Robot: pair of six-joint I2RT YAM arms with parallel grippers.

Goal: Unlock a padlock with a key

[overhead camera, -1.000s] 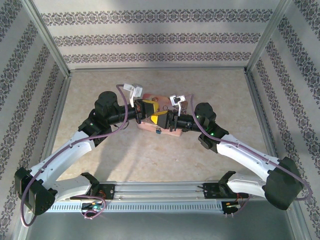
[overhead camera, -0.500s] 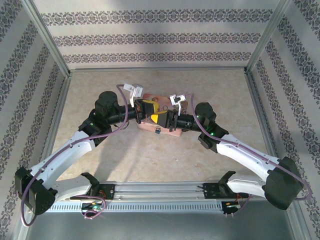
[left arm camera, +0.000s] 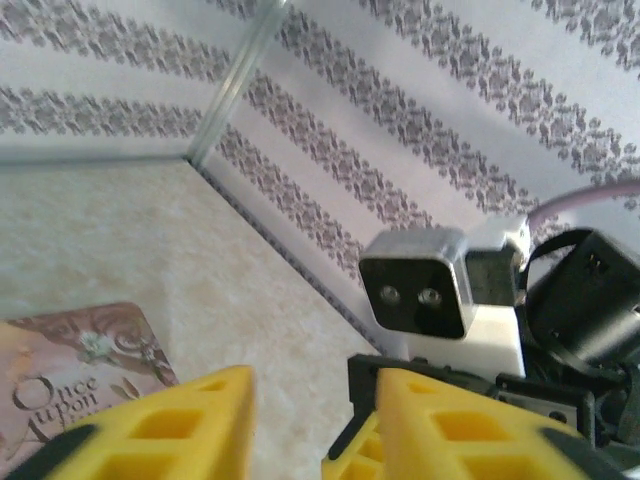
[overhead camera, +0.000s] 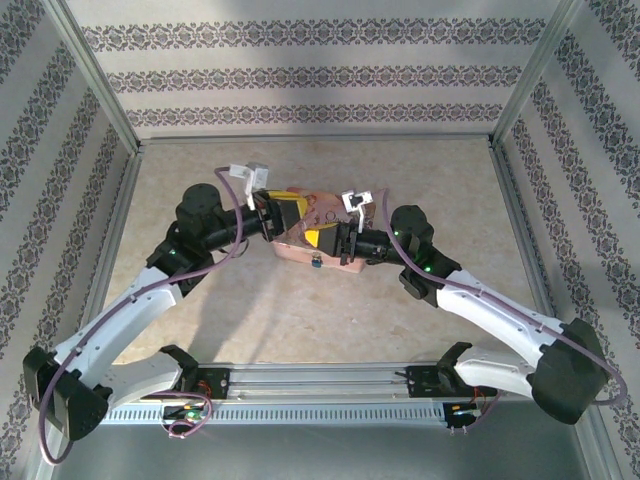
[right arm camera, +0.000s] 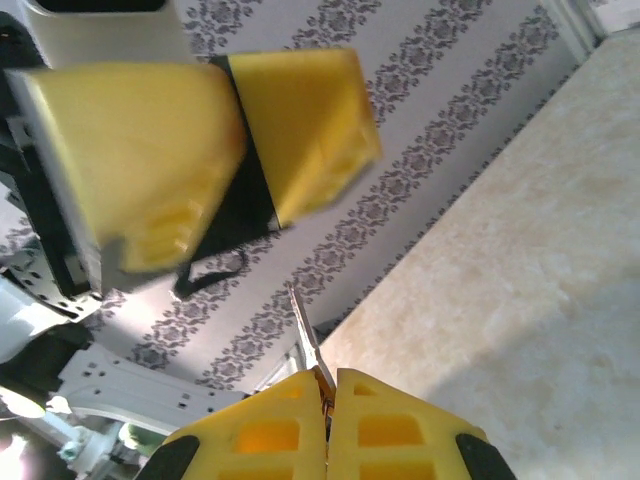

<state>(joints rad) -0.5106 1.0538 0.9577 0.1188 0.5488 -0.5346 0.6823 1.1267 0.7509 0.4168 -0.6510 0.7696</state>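
Centrally, low in frame, the right gripper (right arm camera: 328,378) clamps the key (right arm camera: 303,325), blade jutting out, seemingly for insertion; upper left, the left gripper (right arm camera: 235,140) stands with jaws apart.

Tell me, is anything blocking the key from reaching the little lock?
Nothing visible does. The right tool pinches the key above the pink box, and the padlock lies nearby at the box's near edge. From above, the tool itself partly hides that gap.
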